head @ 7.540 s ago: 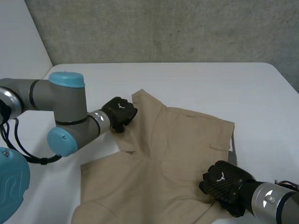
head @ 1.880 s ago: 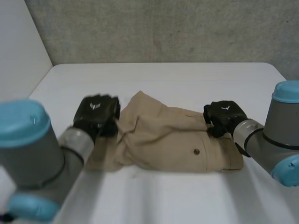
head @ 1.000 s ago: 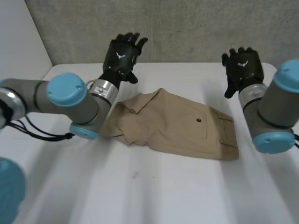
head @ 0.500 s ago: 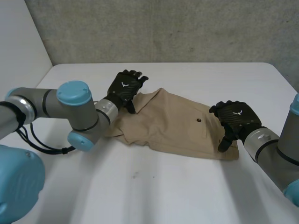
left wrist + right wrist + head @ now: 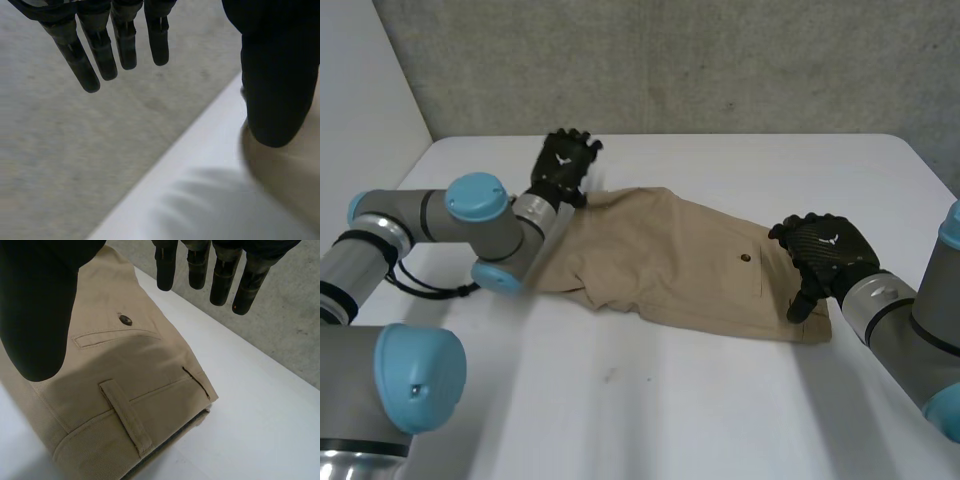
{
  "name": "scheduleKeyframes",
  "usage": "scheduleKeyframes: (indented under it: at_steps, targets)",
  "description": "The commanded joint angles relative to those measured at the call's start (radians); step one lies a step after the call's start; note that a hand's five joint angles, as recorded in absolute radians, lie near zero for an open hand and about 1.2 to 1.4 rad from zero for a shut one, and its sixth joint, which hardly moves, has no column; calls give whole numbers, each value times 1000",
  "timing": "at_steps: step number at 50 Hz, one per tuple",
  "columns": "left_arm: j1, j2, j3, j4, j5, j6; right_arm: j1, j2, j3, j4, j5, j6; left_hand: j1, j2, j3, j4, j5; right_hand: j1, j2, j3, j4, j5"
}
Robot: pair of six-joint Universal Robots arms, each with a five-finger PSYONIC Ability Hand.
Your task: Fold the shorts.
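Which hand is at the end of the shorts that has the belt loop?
The right hand: it is at the waistband end, near the belt loop and pocket button. The left hand is at the opposite end of the shorts.

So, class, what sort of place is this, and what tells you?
Probably a robotics lab: a bare white table against a plain grey wall, with beige shorts lying between the robot's left arm and right arm.
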Motion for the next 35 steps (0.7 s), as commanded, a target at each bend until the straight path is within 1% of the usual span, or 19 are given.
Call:
scheduleKeyframes:
  at_steps: [1,3,5,6,7,9,12,14,17,19,22,23,25,29,35]
  targets:
    - [17,80,-138,142,-44,0,1,-1,6,-4,2,-3,91,94,93,91,87,-31,-43,-40,-57,-72]
    - [17,98,-175,148,-33,0,1,-1,7,-4,-1,-3,91,94,93,91,87,-31,-43,-40,-57,-72]
    - [17,161,-299,162,-1,-3,1,-1,10,-1,-3,-3,88,91,90,88,84,-31,-43,-40,-57,-72]
    - [17,162,-300,162,-1,-4,1,-1,10,-1,-3,-3,88,91,90,88,84,-31,-43,-40,-57,-72]
    - [14,215,-382,162,-2,-5,-1,-1,21,-1,-9,-1,86,88,87,86,81,-31,-43,-40,-57,-72]
    - [14,235,-410,160,-2,-5,-1,-1,27,0,-9,-1,85,88,87,85,81,-31,-43,-40,-57,-72]
    - [11,345,-571,156,-1,-8,-3,-3,36,5,-9,-1,65,67,66,65,61,-31,-43,-40,-57,-72]
    - [11,371,-608,154,-1,-10,-4,-4,55,7,-9,-3,62,64,63,62,58,17,5,8,-9,-24]
    - [7,486,-772,153,-4,-23,-7,-4,65,7,-9,-4,24,26,25,24,20,46,34,37,20,5]
    - [6,509,-804,151,-5,-28,-16,-4,76,4,-7,-9,24,26,25,24,19,99,87,90,73,58]
    - [-3,594,-927,145,-7,-59,-25,-6,82,1,-7,-12,21,23,22,21,17,143,131,134,117,102]
    - [-6,617,-962,142,-7,-69,-35,-4,88,-1,-7,-12,21,23,22,21,17,193,181,184,167,152]
    - [-8,626,-978,141,-7,-73,-49,-4,99,-4,-7,-12,21,23,22,21,17,301,289,292,275,260]
    - [-28,646,-1013,137,-12,-73,-49,-1,107,-10,-6,-12,21,23,22,21,17,363,351,354,337,323]
    - [-39,629,-1001,142,-50,-68,-45,8,122,-58,3,-17,18,20,19,18,14,416,404,407,390,375]
